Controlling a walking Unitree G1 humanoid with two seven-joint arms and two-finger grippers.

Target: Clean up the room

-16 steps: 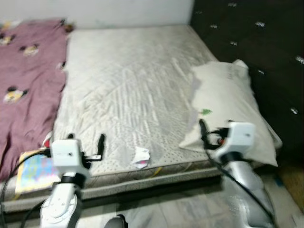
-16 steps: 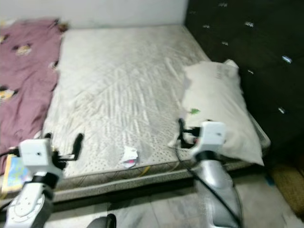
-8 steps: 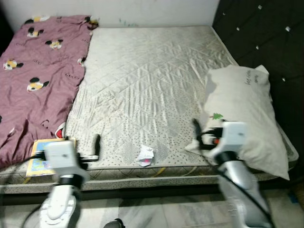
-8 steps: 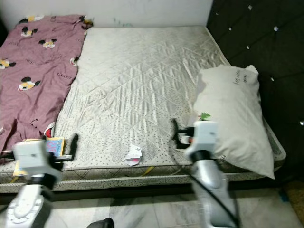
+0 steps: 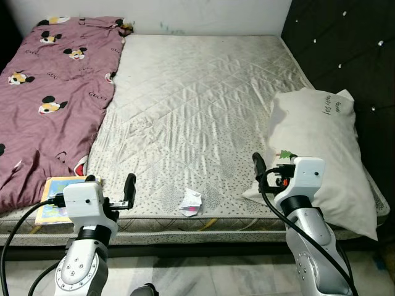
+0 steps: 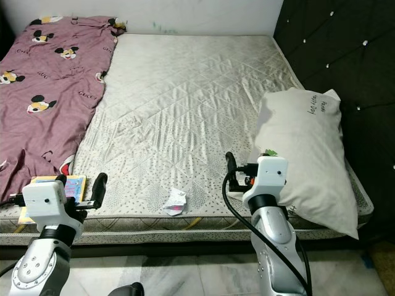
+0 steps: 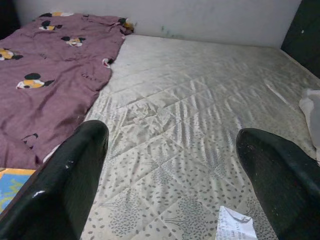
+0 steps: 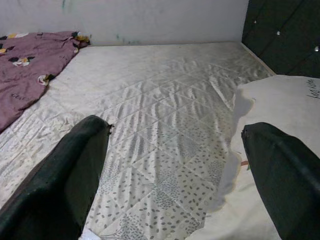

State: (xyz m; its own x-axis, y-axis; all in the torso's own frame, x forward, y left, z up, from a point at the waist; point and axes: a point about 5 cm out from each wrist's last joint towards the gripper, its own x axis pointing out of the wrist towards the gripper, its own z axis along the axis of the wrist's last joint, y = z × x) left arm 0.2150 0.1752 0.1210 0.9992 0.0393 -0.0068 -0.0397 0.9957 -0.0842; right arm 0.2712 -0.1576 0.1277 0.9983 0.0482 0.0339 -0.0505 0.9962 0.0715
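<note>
While camera shifted, wrapper (image 5: 191, 203) seemingly unmoved

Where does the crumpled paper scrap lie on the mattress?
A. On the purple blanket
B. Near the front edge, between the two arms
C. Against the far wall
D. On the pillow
B: the paper scrap rests on the bare mattress near its front edge, between the left end effector and the right end effector.

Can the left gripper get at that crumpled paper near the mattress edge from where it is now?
Probably yes. The left gripper is open and empty, well above the level of the crumpled paper, with only bare mattress between them; nothing blocks a reach down and sideways.
</note>
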